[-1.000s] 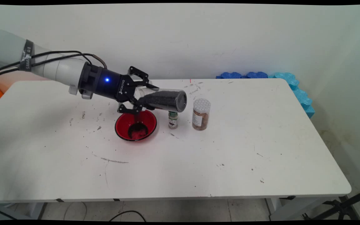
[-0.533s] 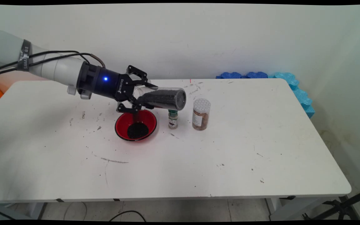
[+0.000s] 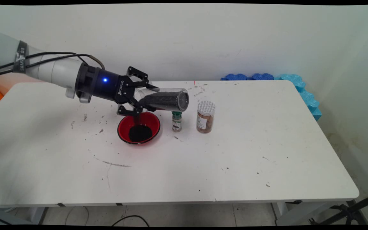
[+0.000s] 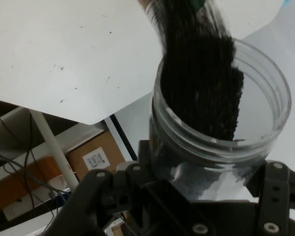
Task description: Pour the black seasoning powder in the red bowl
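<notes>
My gripper [image 3: 139,97] is shut on a clear jar [image 3: 164,99] of black grains, held on its side above the table. The jar's open mouth is at the gripper end, over a red bowl [image 3: 123,126]. A pile of black grains [image 3: 140,133] lies in the bowl. In the hand view the jar [image 4: 216,123] is right of the middle, its open rim toward the camera and the grains [image 4: 201,83] lying against one side of it. The gripper [image 4: 201,196] clamps it just below the rim.
A small green-capped spice bottle [image 3: 176,121] and a taller jar of brown contents with a white lid [image 3: 205,116] stand right of the bowl, under the held jar's far end. Blue foam pieces [image 3: 286,83] lie at the table's back right corner. Dark specks dot the table [image 3: 235,153].
The arm with the jar has risen slightly and drawn left. The pile of black grains in the bowl has grown as more pour from the jar.
</notes>
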You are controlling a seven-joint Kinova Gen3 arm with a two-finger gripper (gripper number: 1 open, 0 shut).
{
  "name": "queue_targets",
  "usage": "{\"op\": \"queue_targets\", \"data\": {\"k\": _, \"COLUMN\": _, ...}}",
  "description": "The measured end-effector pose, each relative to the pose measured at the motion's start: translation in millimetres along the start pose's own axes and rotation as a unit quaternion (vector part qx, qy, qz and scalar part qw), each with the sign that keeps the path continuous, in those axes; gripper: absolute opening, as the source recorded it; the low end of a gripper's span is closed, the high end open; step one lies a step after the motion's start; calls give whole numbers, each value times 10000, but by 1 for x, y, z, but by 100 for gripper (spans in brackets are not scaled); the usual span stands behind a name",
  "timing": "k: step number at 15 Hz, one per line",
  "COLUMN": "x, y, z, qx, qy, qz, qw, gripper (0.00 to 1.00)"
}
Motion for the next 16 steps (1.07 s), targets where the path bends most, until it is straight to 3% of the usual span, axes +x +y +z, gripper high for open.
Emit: {"op": "queue_targets", "data": {"k": 16, "x": 1, "y": -8, "z": -7, "qx": -89, "qy": -90, "qz": -258, "qw": 9996, "gripper": 0}}
